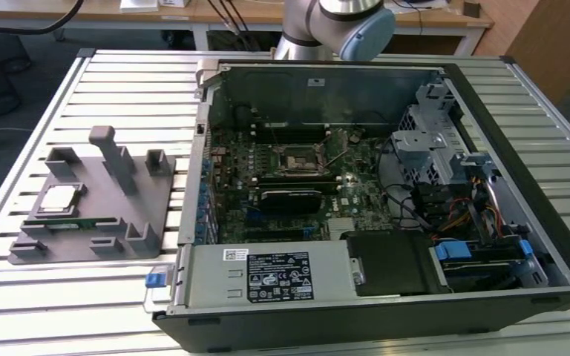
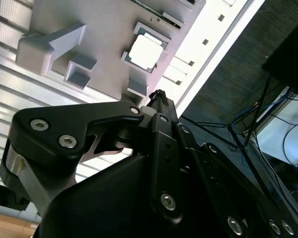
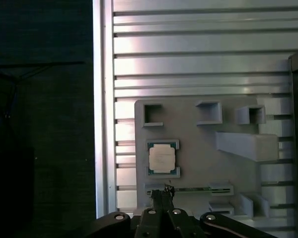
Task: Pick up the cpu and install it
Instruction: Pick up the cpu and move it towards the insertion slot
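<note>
The cpu (image 1: 59,198) is a small square chip with a silver-grey top. It lies flat in a recess of the grey holder plate (image 1: 116,194) on the slatted table, at the exterior view's left. Both wrist views look down on the cpu (image 2: 145,52) (image 3: 162,159). My gripper (image 3: 164,190) hangs above the holder, well clear of the chip, and its tips (image 2: 159,94) are pressed together with nothing between them. The black square socket (image 1: 295,159) sits in the middle of the motherboard inside the open computer case (image 1: 522,245).
A long thin green memory stick (image 1: 79,222) (image 3: 188,189) lies in a slot of the holder beside the cpu. Grey posts (image 1: 116,159) stand up from the holder. The table edge (image 3: 102,124) runs close to the holder, with dark floor beyond it.
</note>
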Action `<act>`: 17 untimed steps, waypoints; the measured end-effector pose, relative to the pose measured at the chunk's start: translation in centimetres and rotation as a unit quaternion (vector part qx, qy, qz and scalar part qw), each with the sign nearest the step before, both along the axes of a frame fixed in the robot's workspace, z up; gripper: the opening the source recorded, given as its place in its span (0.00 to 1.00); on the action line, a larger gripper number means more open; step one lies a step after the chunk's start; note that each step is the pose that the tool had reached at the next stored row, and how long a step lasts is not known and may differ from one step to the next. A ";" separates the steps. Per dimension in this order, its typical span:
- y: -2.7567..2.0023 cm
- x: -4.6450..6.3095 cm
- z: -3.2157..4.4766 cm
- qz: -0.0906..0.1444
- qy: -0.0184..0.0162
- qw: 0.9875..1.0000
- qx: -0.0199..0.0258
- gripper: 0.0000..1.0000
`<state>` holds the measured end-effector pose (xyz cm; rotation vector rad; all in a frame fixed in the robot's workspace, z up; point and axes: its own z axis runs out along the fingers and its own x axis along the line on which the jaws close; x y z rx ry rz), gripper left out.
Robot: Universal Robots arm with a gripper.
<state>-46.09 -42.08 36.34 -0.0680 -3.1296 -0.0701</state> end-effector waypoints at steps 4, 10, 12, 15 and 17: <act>0.03 -0.2 -0.31 0.000 0.001 1.000 0.000 0.11; 0.04 -0.4 -1.19 0.002 0.003 1.000 0.000 0.11; 0.04 -0.4 -1.54 0.003 0.003 1.000 -0.001 0.11; 0.00 -0.4 -2.06 0.004 0.003 1.000 -0.002 0.11; -0.29 -0.5 -2.25 0.005 0.002 1.000 -0.002 0.17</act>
